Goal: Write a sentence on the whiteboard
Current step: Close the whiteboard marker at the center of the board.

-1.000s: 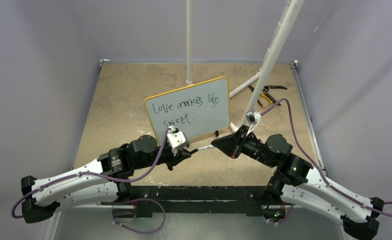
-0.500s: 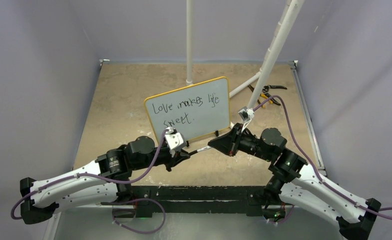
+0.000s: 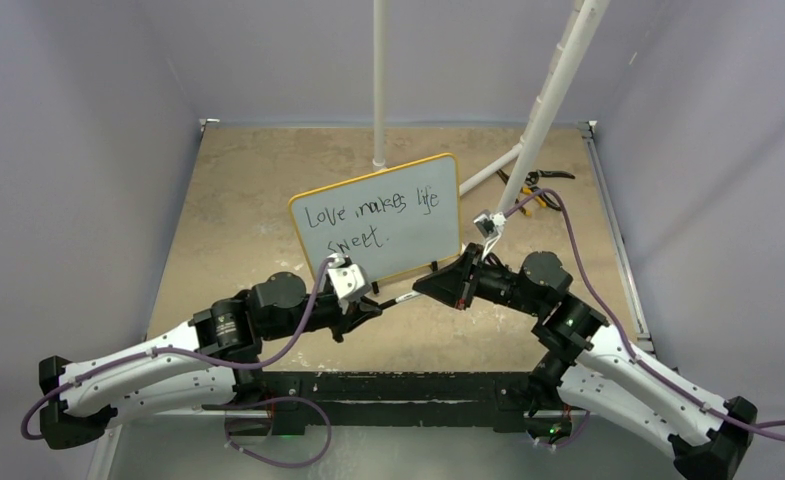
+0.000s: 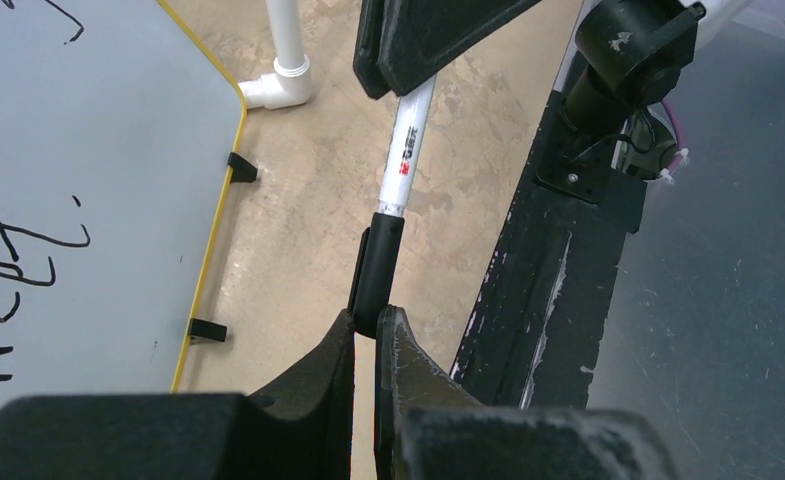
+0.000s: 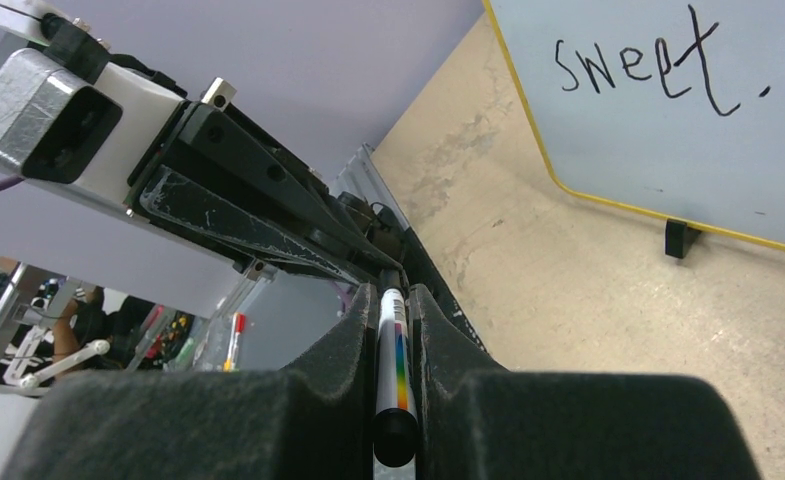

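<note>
The whiteboard [image 3: 418,238] is a pale grey-white rectangle with a thin yellow-orange rounded frame. It's standing up on little black feet [image 5: 683,238] around the middle of the table [image 3: 228,200], turned a bit so the right end sits farther back. "Love makes life sweet." is handwritten on it in black, over two lines.

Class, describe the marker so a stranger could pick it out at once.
Start at the yellow-framed whiteboard standing mid-table. In front of it, the left gripper and right gripper nearly meet. The marker bridges them: slim white barrel, black cap, far thinner than the white pipes.
</note>
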